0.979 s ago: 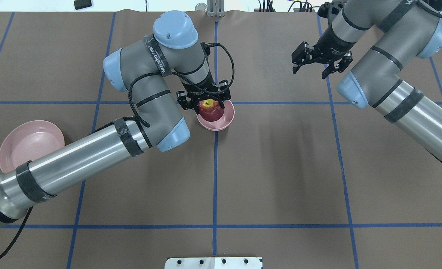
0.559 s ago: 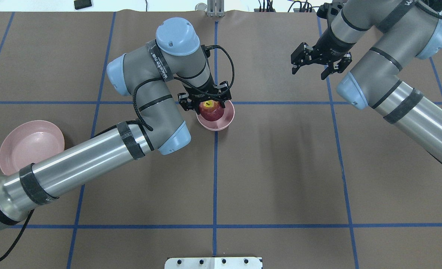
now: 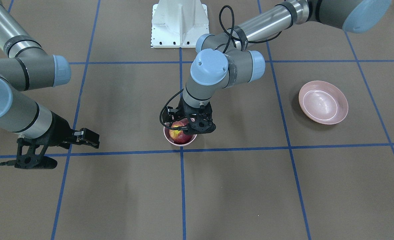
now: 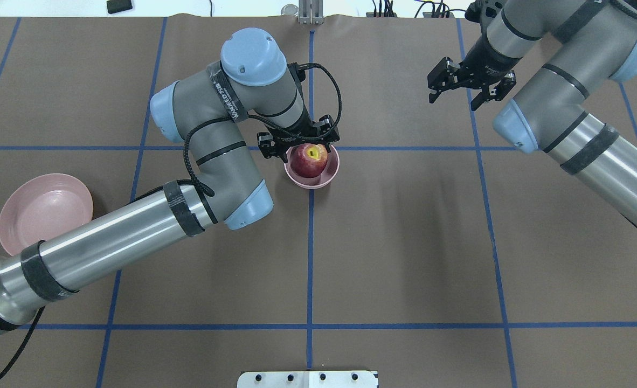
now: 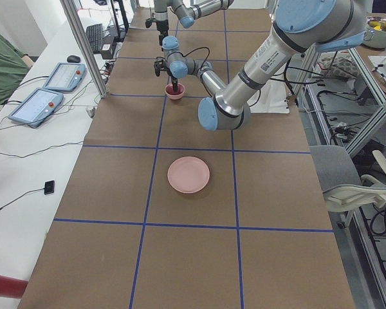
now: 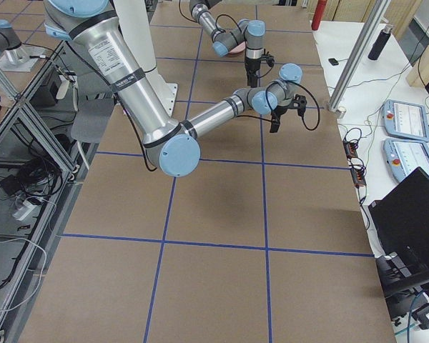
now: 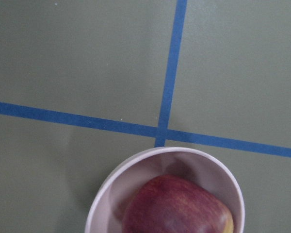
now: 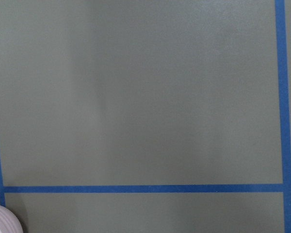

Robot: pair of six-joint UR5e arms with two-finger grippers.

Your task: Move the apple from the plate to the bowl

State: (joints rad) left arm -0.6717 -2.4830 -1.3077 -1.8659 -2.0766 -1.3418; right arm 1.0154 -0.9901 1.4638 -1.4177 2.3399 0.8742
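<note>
The dark-red apple [image 4: 309, 159] rests inside the small pink bowl [image 4: 324, 175] at the table's middle, its yellow-green patch facing up. My left gripper [image 4: 298, 141] is open just above the apple's far side, one finger on either side and neither touching it. In the front-facing view the apple [image 3: 178, 133] sits in the bowl [image 3: 181, 143] under the left gripper [image 3: 185, 124]. The left wrist view shows the apple [image 7: 177, 206] in the bowl [image 7: 103, 196] with no fingers around it. The pale-pink plate [image 4: 38, 207] lies bare at the left edge. My right gripper [image 4: 466, 90] is open and holds nothing at the far right.
My left arm's forearm [image 4: 108, 242] runs from the front left, partly over the plate's near rim. Blue tape lines [image 4: 310, 258] grid the brown table. A white mount [image 4: 307, 379] sits at the near edge. The bowl's rim shows in the right wrist view [image 8: 2, 218].
My left gripper has opened wider above the apple, leaving the apple in the bowl. My right gripper has shifted slightly right and farther away.
</note>
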